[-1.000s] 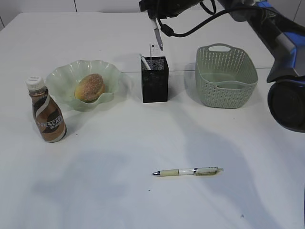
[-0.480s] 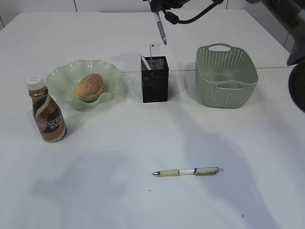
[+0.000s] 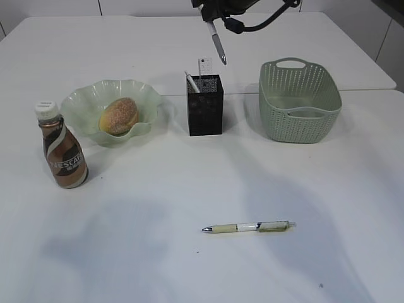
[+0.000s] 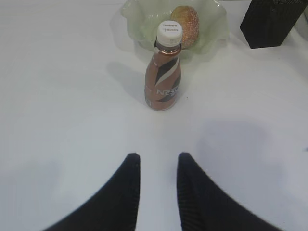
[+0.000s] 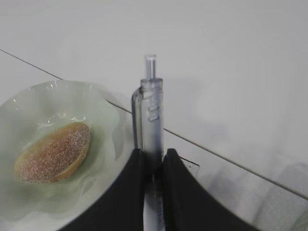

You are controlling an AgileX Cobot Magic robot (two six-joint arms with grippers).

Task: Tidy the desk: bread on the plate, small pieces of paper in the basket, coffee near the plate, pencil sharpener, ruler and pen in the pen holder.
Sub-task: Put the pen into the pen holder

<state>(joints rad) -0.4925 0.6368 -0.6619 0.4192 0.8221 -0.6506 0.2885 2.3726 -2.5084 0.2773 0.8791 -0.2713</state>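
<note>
My right gripper [image 3: 210,17] is shut on a grey pen [image 3: 217,44] and holds it tip down, tilted, above the black mesh pen holder [image 3: 205,108]. The right wrist view shows the jaws [image 5: 153,156] clamped on the pen [image 5: 150,110]. The clear ruler [image 3: 204,65] stands in the holder. A second pen [image 3: 249,226] lies on the desk [image 3: 145,252] at the front. The bread [image 3: 118,115] sits in the wavy green plate [image 3: 81,101], with the coffee [image 3: 63,151] beside it. My left gripper [image 4: 158,161] is open, high over the desk, short of the coffee [image 4: 165,77]. No paper balls or sharpener are in view.
The green woven basket [image 3: 300,104] stands right of the pen holder. A white stick-like item [image 3: 191,82] leans in the holder. The left wrist view also shows the bread [image 4: 188,19], the plate [image 4: 139,21] and the holder [image 4: 269,24].
The held pen has shifted slightly right above the holder and tilted more. The right arm's blue and black body has left the exterior view. Nothing on the desk moved.
</note>
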